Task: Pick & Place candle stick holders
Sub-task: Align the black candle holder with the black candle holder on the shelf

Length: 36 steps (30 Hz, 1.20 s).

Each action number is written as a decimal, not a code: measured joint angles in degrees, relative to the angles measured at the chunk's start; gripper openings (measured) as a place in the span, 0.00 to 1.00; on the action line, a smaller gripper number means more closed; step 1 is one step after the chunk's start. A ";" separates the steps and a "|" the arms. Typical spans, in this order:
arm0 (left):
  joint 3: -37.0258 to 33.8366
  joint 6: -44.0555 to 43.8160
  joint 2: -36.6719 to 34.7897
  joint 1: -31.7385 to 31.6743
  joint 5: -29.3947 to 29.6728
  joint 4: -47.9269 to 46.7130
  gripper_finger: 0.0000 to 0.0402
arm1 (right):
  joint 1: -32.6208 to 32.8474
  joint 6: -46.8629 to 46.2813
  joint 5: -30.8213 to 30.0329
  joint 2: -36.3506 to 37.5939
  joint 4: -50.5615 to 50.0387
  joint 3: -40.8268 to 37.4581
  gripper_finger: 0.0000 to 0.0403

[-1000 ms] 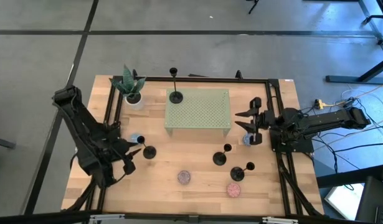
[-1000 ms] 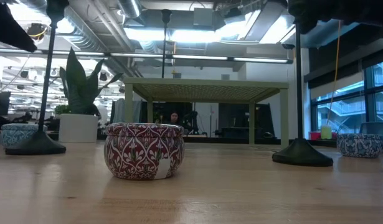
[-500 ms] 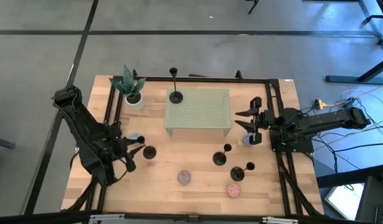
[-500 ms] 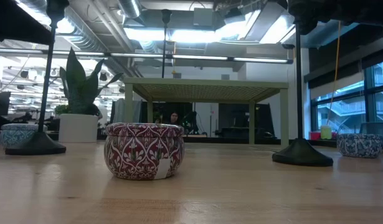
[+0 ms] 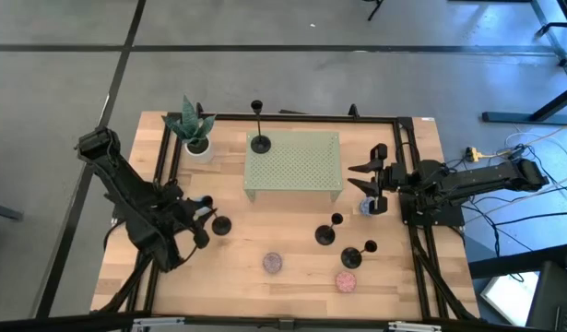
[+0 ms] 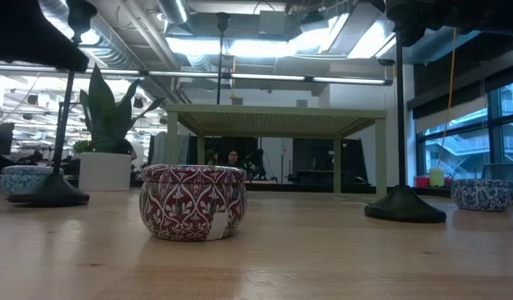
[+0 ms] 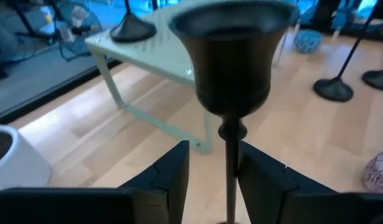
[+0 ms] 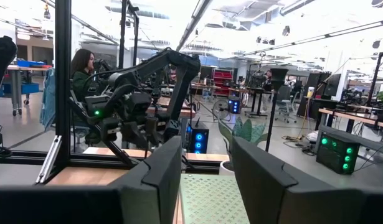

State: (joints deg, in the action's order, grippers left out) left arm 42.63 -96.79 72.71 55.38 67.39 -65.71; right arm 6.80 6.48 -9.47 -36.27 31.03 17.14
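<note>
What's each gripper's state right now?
Left gripper: part open around a candle stick holder, jaws either side of its stem.
Right gripper: jaws apart, nothing between them, at the table's right edge.

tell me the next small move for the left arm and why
Probably close the jaws on the stem. The left gripper has its fingers on either side of the thin stem of a candle stick holder, not yet gripping it, while in the high view its base looks to be on or just above the wooden table. One holder already stands on the green perforated stand, the likely goal.
</note>
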 joint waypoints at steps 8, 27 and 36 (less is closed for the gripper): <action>0.00 3.37 0.00 -0.11 -0.61 2.76 0.09 | 0.00 0.02 0.00 0.00 0.00 0.01 0.36; 27.08 29.95 -0.96 -9.66 -3.93 3.82 0.03 | 0.01 -0.04 -0.02 0.00 0.00 0.00 0.36; 39.16 49.51 -0.98 -20.20 -6.32 4.59 0.03 | 0.01 -0.07 -0.04 0.00 0.22 -0.02 0.36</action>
State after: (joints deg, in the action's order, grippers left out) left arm 81.79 -47.28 71.72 35.18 61.07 -61.13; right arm 6.81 6.42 -9.51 -36.27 31.25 17.12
